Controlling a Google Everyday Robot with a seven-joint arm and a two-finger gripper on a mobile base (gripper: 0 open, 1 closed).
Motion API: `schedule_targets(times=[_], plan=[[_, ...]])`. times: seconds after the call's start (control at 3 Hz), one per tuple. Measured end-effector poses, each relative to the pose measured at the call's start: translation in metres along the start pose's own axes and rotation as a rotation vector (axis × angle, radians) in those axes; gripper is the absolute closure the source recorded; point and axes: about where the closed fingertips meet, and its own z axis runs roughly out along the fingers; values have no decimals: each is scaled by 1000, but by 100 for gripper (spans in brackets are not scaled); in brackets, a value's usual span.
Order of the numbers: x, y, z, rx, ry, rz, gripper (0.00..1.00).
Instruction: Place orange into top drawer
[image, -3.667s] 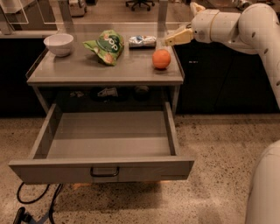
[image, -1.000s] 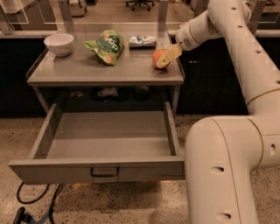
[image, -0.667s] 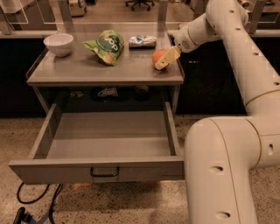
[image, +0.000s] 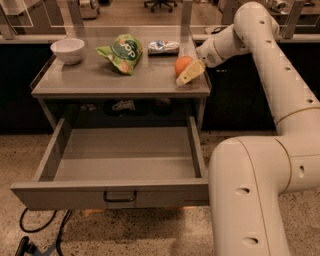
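Note:
The orange (image: 181, 63) sits on the right end of the grey table top (image: 90, 80), near its front edge. My gripper (image: 187, 71) is down at the orange; its yellowish tip covers the orange's lower right side. The orange rests on the table. The top drawer (image: 65, 194) is pulled wide open below the table top, and its inside is bare. Its dark bail handle (image: 120, 196) is at the centre of the front panel.
A white bowl (image: 67, 50) stands at the table's back left. A green snack bag (image: 122, 52) and a small blue-and-white packet (image: 162, 46) lie behind the middle. My arm's bulky white base (image: 250, 200) stands right of the drawer. Black cables (image: 30, 230) lie on the floor.
Since 3.7 s ago the arm has swung in and the gripper has come down from behind the orange onto it. Over the last second the gripper has moved slightly lower.

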Motion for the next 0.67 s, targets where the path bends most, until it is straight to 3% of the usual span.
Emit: schedule_targets(times=[0.33,0.67], plan=[[-1,-2,2,4,-8,6,0],[-11,-23,6,77,-70,58,0]])
